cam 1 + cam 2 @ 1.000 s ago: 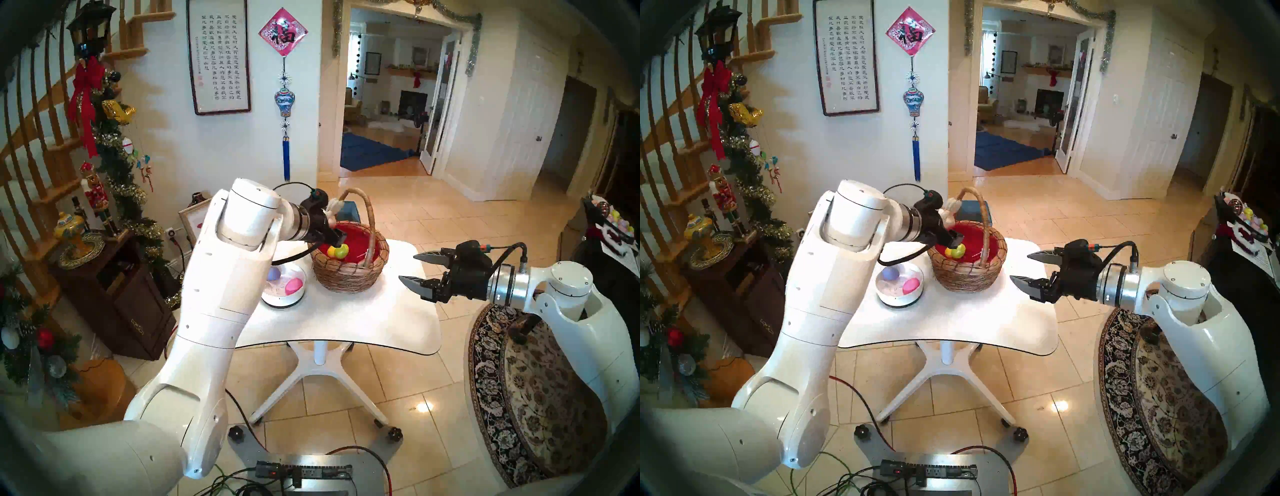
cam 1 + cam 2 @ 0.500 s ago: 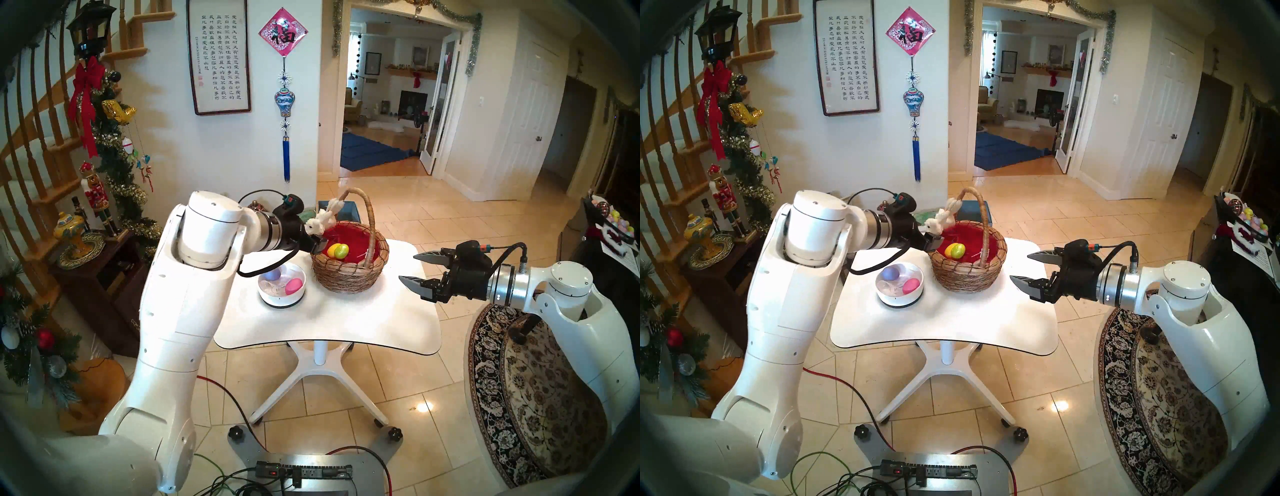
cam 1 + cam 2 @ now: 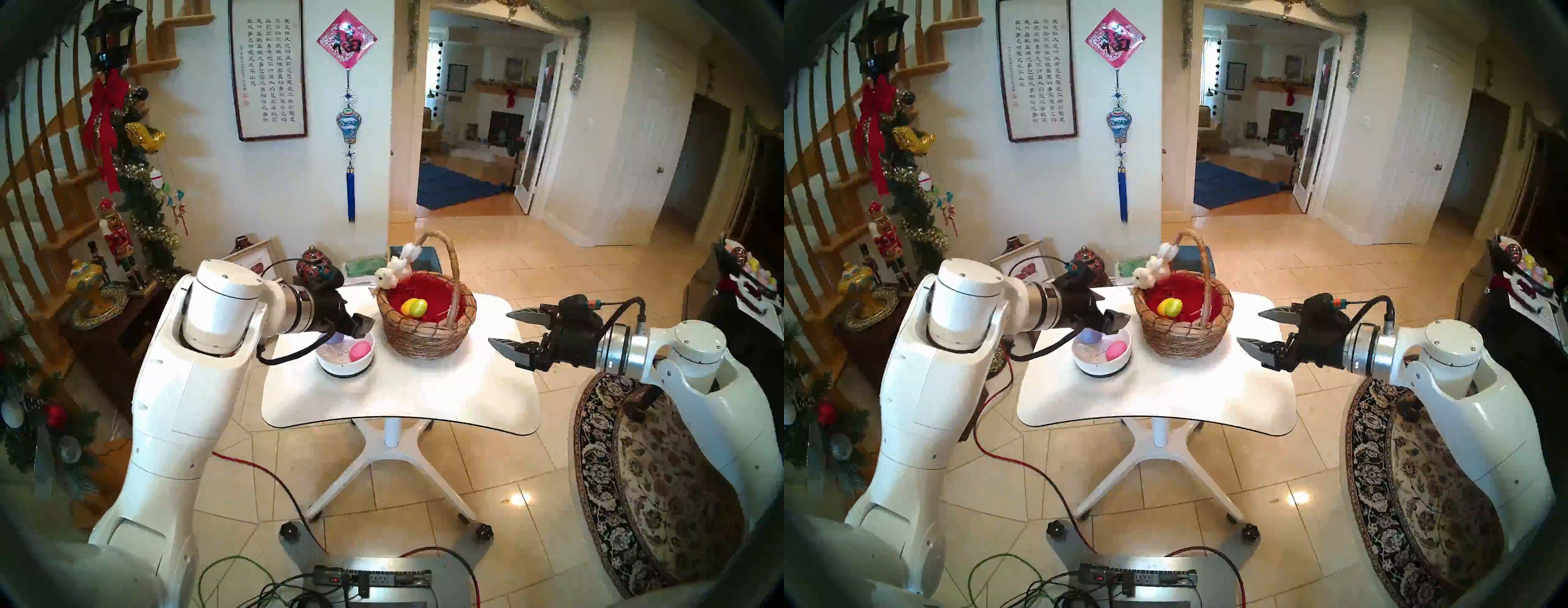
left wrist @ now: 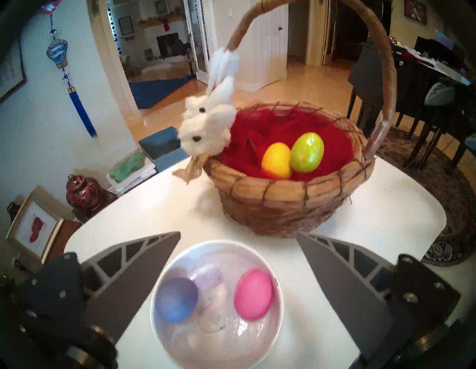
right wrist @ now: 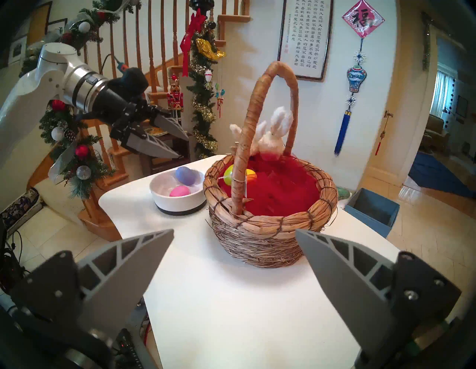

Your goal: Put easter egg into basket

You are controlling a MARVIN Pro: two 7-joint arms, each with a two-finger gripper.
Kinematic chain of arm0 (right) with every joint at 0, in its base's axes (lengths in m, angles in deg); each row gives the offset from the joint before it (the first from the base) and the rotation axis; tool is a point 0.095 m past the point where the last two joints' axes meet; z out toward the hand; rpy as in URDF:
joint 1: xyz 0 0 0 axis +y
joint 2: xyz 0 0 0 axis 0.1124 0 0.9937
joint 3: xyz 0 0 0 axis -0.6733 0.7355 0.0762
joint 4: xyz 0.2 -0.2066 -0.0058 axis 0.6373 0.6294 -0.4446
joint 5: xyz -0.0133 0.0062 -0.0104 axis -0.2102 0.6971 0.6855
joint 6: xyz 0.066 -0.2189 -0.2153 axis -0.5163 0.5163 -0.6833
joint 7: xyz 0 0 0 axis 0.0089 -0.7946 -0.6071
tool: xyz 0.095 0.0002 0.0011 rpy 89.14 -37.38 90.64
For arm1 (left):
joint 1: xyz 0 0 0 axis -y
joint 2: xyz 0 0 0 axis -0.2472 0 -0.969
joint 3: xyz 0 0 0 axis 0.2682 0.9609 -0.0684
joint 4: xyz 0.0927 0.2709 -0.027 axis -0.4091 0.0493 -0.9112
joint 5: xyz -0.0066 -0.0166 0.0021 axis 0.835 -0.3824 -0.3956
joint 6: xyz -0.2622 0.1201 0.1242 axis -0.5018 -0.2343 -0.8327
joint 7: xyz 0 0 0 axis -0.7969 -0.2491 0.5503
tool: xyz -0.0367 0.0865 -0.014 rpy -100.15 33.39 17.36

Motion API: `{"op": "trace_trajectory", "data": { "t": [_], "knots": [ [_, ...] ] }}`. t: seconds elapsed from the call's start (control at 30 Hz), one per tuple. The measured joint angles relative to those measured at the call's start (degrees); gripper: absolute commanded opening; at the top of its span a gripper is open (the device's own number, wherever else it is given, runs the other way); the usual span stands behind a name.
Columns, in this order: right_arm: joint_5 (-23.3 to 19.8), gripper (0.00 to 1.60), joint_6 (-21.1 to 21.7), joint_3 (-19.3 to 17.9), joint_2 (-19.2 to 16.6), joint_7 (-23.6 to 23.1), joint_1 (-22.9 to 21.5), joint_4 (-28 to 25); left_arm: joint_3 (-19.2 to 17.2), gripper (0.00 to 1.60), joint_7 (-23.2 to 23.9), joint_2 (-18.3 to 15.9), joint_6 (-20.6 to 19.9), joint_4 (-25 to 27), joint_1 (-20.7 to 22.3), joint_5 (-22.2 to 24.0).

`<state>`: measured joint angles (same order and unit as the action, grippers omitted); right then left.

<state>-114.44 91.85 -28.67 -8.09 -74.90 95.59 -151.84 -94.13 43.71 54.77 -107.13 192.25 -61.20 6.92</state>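
Since the earlier frames, we see the left gripper (image 3: 364,323) withdrawn from over the wicker basket (image 3: 426,335) toward the view's left; it now hangs above the white bowl (image 3: 345,368), jaws spread wide and empty. We see no change in the right gripper (image 3: 507,335): it hovers off the table's right edge, jaws open and empty, pointing toward the basket.

We locate the basket on the far middle of the white table (image 3: 424,399). It has a tall arched handle (image 3: 452,263), red lining (image 4: 257,134) and a white plush bunny (image 3: 394,269) on its rim. Two eggs lie inside on the lining, touching each other: a yellow egg (image 4: 276,161) and a green egg (image 4: 307,152).

The white bowl stands just beside the basket, on the side nearer the left arm. It holds a purple egg (image 4: 176,300) and a pink egg (image 4: 253,294), apart from each other, with pale clear filler between them. In the left wrist view, the bowl sits between the two fingers (image 4: 144,260), below them; neither finger touches an egg.

Beyond the table we note a red lidded jar (image 3: 313,265) and a framed picture (image 3: 256,263) on the floor side.
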Motion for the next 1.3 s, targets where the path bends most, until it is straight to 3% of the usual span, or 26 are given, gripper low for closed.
{"op": "trace_trajectory", "data": {
  "t": [0.33,0.67,1.3],
  "knots": [
    [0.0,1.6,0.0,0.0,0.0,0.0,0.0,0.0,1.9,1.5,0.0,-5.7,0.0,0.8,-1.5,4.7],
    [-0.1,1.6,-0.1,0.0,-0.1,0.0,0.0,0.0,7.2,1.46,0.0,-9.5,0.0,-4.1,1.8,8.5],
    [-0.1,1.6,-0.1,0.0,-0.2,0.1,0.1,0.0,13.4,1.46,0.0,-10.6,0.0,-14.1,11.4,11.9]
  ]
}}
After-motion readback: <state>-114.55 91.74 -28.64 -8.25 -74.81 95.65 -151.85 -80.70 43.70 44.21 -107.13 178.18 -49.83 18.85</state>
